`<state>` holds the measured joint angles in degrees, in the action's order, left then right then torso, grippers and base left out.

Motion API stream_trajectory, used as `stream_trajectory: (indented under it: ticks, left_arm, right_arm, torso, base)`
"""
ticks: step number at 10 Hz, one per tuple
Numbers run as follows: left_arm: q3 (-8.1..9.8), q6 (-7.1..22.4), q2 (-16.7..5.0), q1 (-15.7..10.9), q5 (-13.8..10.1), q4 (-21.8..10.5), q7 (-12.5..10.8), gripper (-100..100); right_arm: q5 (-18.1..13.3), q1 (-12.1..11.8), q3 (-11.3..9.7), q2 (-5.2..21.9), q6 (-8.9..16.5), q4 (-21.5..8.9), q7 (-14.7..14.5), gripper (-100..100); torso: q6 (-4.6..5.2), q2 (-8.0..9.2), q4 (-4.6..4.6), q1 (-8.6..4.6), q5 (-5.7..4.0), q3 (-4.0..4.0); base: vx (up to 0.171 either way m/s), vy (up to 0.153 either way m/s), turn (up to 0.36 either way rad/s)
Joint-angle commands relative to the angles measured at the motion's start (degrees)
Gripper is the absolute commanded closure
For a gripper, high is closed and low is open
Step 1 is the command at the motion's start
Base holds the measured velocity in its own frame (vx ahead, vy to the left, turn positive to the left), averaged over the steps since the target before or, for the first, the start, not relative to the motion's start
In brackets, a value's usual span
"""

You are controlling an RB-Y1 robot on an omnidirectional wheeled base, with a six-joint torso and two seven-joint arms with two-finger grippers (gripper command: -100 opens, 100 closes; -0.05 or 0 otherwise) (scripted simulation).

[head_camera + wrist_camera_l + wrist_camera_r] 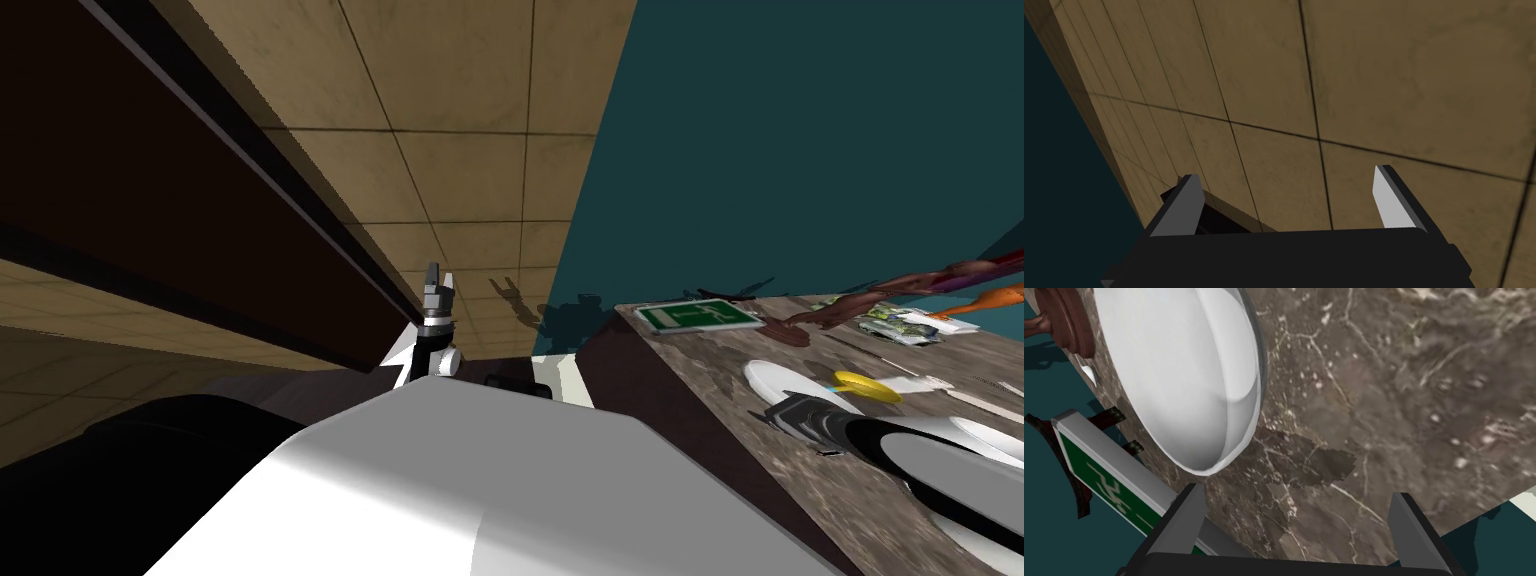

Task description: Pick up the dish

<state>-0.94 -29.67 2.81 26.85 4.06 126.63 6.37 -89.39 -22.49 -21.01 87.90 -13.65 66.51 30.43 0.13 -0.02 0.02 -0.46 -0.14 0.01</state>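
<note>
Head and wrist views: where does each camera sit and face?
Head: on the head, tilted down at tan tiles and the table; left arm, right arm show.
Left wrist: on the left end effector, open, facing tan tiles.
Right wrist: on the right end effector, open, facing the dish.
Shared: head and right wrist show dish and green sign.

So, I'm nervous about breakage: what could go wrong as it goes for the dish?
The dish lies off to one side of the open right claw, not between its fingers; shutting here could miss or shove it. The green sign lies close by and could get knocked.
</note>
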Motion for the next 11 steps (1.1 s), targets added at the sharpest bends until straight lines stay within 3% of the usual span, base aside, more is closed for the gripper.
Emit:
stream_trajectory:
  ticks: [1,3,5,6,7,8,10,11]
  left_arm:
    - [0.0,0.0,0.0,0.0,0.0,0.0,0.0,0]
    - [-0.01,0.0,0.0,0.0,0.0,0.0,0.0,0]
    - [0.01,0.0,0.0,0.0,0.0,0.0,0.0,0]
    - [0.0,0.0,0.0,0.0,0.0,0.0,0.0,0]
    - [0.0,0.0,0.0,0.0,0.0,0.0,0.0,0]
    - [-0.01,0.0,0.0,0.0,0.0,0.0,0.0,0]
    - [-0.01,0.0,0.0,0.0,0.0,0.0,0.0,0]
    - [-0.01,0.0,0.0,0.0,0.0,0.0,0.0,0]
  right_arm:
    - [-0.9,0.1,-0.4,0.2,0.2,0.2,2.1,-100]
    - [-1.6,0.2,-2.8,1.4,-0.3,-2.0,2.1,-100]
    - [-1.9,0.3,-3.1,1.0,-0.3,-2.2,2.2,-100]
    - [-1.8,0.2,-3.2,1.0,-0.4,-2.2,2.2,0]
    - [1.0,1.4,-3.9,-0.4,-1.8,-5.1,-0.7,-100]
    - [2.9,1.4,-3.9,-0.4,-1.8,-6.6,-2.2,-100]
    - [3.9,1.4,-3.9,-0.4,-1.8,-6.9,-3.9,-100]
    - [6.5,2.6,-4.6,-1.9,-3.1,-9.7,-6.3,-100]
  torso:
    - [0.0,0.0,0.0,0.0,0.0,0.0]
    - [-0.06,-0.02,-0.01,0.07,0.06,-0.01]
    - [0.0,-0.06,-0.01,-0.46,-0.09,-0.03]
    - [-0.01,-0.05,-0.01,-0.13,-0.05,-0.03]
    - [-0.01,-0.02,0.0,0.14,0.03,-0.01]
    - [-0.06,0.05,0.01,0.27,0.06,0.03]
    - [0.02,0.08,0.02,0.34,0.09,0.05]
    - [0.0,0.04,0.01,0.33,0.09,0.03]
  base:
    - [0.002,0.004,-0.017]
    - [0.009,-0.124,0.153]
    - [0.018,-0.144,0.046]
    - [0.002,-0.017,0.001]
    - [-0.027,0.005,0.193]
    - [-0.03,0.012,0.113]
    - [-0.007,0.008,-0.02]
    - [-0.022,0.016,0.187]
